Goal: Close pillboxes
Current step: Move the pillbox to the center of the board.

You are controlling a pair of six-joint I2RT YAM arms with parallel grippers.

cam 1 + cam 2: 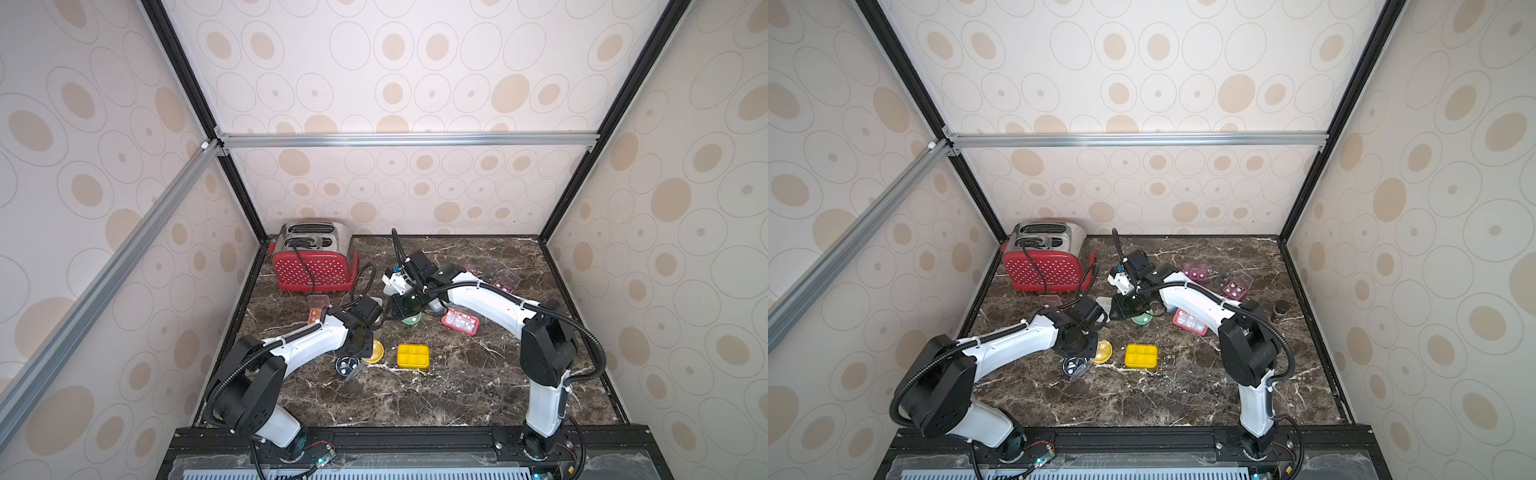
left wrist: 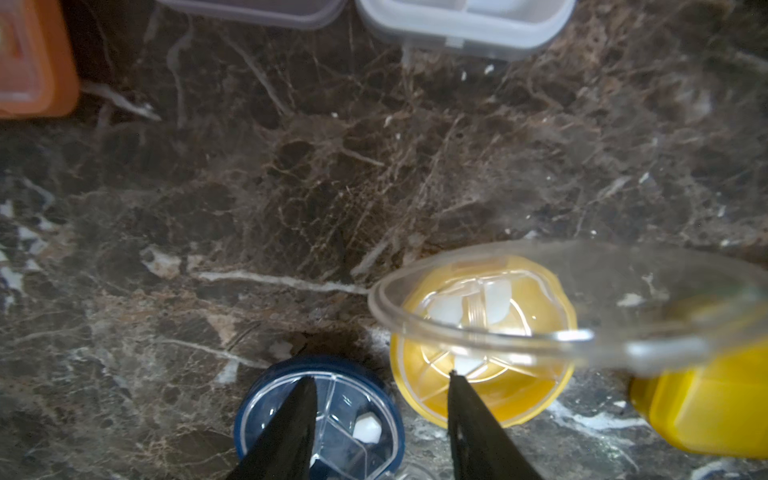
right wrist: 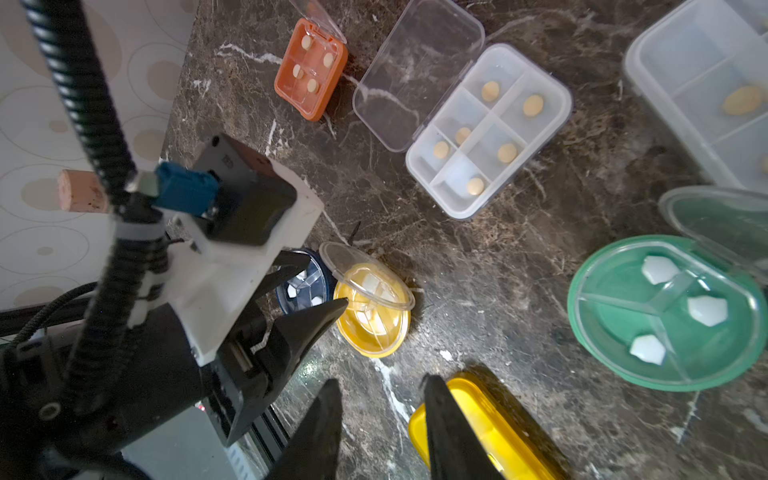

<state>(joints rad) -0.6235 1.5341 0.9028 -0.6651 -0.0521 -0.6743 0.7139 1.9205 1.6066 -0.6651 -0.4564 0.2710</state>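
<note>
Left pincer [image 2: 380,378]: partly open, empty, aimed down at the desk [image 2: 291,187] from close above. Under one finger, blue round box [image 2: 357,407]; under the other, rim of yellow round box [image 2: 511,395]; between the jaws, the narrow strip of desk parting the two. Boxes just beside each other. Yellow round box: no long axis, so approach set by the lid [image 2: 582,299] alone, clear, tilted half-raised over the base, free edge up toward the wrist camera, white pills visible beneath. Hinge side hard to fix from these views. Judged step in hand: pressing that lid flat. Offset to correct: sideways, away from blue round box, to bring a finger over the raised edge rather than the rim. Left arm [image 1: 307,336] clearly nearer: stretched forward from the near-left base, elbow bent, wrist pitched steeply down. Right pincer [image 3: 381,378]: likewise partly open and empty, held higher, in both top views above the green box [image 3: 665,311], farther from the yellow round box. Yellow oblong box [image 3: 498,419] beneath one finger in the right wrist view, lid apparently down, long axis across the desk in a top view. Right arm [image 1: 486,299]: reaching forward and inward, wrist folded back toward the near edge. Green box lid [image 3: 723,220] up; white box [image 3: 490,133] and orange box [image 3: 311,68] also open.
</note>
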